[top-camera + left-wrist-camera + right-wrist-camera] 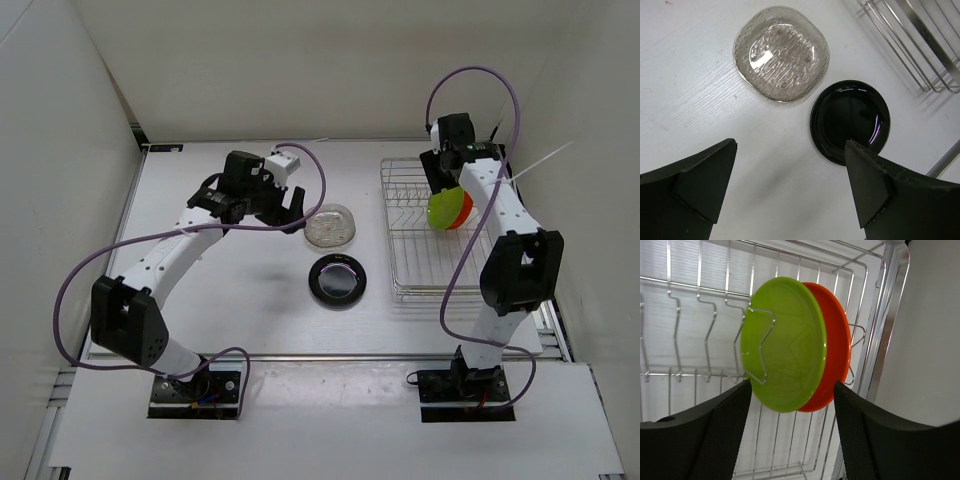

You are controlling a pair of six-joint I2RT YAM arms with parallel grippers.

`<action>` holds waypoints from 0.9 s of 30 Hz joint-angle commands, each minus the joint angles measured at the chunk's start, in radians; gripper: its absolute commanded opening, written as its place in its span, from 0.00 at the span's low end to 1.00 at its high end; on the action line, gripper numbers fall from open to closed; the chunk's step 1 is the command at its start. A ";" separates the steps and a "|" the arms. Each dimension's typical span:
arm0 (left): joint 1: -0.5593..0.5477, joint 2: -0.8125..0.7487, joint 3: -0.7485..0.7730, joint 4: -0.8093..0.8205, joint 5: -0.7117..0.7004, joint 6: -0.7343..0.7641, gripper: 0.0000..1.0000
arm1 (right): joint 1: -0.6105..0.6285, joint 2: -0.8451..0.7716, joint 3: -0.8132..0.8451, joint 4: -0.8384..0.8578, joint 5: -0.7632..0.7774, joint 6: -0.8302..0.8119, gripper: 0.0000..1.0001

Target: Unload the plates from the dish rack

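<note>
Hovering with jaws spread and empty, right tool (792, 385) faces upright lime green plate (785, 345): likely light, stiff, slick; pinch exposed rim.

ahead of your right fingers (880, 440), only a crescent of the orange plate (840, 345) shows; the lime green plate (790, 350) covers the rest. the dish rack (891, 315) runs off the frame past both fingers. one of your left fingers (875, 190) hides the near rim of the black plate (850, 117). from above, one of the right fingers can be made out.

White table (240, 300), plain white walls (300, 60)
</note>
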 commanded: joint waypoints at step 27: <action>0.031 -0.099 -0.018 0.021 -0.011 0.001 1.00 | -0.067 0.056 0.040 0.030 -0.003 0.019 0.61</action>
